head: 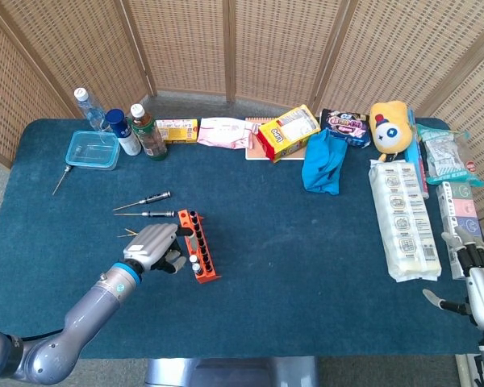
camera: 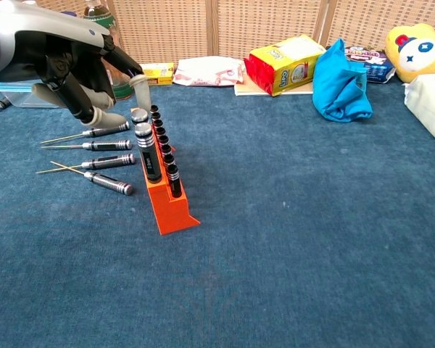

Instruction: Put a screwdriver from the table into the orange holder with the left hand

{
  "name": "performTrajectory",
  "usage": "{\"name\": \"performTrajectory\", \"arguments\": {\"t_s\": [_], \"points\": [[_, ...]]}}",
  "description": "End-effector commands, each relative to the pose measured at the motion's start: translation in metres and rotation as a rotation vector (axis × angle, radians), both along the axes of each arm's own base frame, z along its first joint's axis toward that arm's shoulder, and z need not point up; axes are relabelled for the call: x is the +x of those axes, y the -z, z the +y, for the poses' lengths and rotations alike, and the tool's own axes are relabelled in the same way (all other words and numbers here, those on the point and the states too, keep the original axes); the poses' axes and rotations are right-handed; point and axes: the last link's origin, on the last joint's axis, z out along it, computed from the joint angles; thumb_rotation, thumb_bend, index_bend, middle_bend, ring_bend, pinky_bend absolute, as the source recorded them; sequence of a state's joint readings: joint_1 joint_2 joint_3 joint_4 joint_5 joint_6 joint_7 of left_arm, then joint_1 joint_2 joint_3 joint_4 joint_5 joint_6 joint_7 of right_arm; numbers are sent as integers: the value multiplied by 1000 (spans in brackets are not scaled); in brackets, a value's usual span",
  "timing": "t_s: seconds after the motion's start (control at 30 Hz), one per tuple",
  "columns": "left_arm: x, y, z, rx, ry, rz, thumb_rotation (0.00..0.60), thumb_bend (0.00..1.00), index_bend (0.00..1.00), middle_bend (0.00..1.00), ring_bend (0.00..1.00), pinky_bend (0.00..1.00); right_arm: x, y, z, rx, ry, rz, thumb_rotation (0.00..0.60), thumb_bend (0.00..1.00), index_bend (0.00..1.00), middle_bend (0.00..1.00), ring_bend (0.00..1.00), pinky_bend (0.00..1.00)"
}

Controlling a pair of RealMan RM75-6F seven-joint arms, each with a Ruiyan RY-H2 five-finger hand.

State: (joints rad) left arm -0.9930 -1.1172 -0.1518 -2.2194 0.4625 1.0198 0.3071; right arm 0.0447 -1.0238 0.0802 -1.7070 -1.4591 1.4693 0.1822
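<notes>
Left arm: reaching in from the lower left of the head view, grey forearm angling up and to the right, blue ring showing at the wrist.

Left hand (head: 155, 244): hovering palm-down, back of the hand facing the head camera. In the chest view the left hand (camera: 72, 69) is occupying the upper left corner, fingers (camera: 138, 78) pointing down and spread apart, gripping nothing.

Right arm: only its end showing, at the lower right edge of the head view.

Right hand (head: 477, 284): sitting low at that edge, fingers extending upward, thumb jutting to the left, holding nothing.
</notes>
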Motion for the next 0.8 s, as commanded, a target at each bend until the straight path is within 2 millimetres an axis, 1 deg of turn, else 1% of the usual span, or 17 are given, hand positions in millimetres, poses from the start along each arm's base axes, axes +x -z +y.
{"name": "performTrajectory", "arguments": {"t_s": [0.03,0.3,0.37,0.5,0.67,0.8], "points": [[1,-3,1,17,3,-14,600,416,444,1000,1000,964,0,0,0,0,1,0,600,94,127,43,56,6],[10,-14,-4,35,44,-69,600,416,444,1000,1000,964,0,0,-1,3,0,0,600,94,127,43,56,6],[14,-18,-11,13,91,-49,600,415,444,1000,1000,964,0,0,0,0,0,-1,600,93,127,43,57,6],[13,-21,-16,2,131,-12,600,414,444,1000,1000,964,0,-1,0,-3,0,-1,600,93,127,43,57,6],[11,-19,-20,-15,163,21,600,413,443,1000,1000,964,0,0,0,1,-2,0,600,93,127,43,57,6],[10,-15,-20,-13,178,56,600,413,444,1000,1000,964,0,-1,0,-2,0,-1,600,94,127,43,56,6]]}}
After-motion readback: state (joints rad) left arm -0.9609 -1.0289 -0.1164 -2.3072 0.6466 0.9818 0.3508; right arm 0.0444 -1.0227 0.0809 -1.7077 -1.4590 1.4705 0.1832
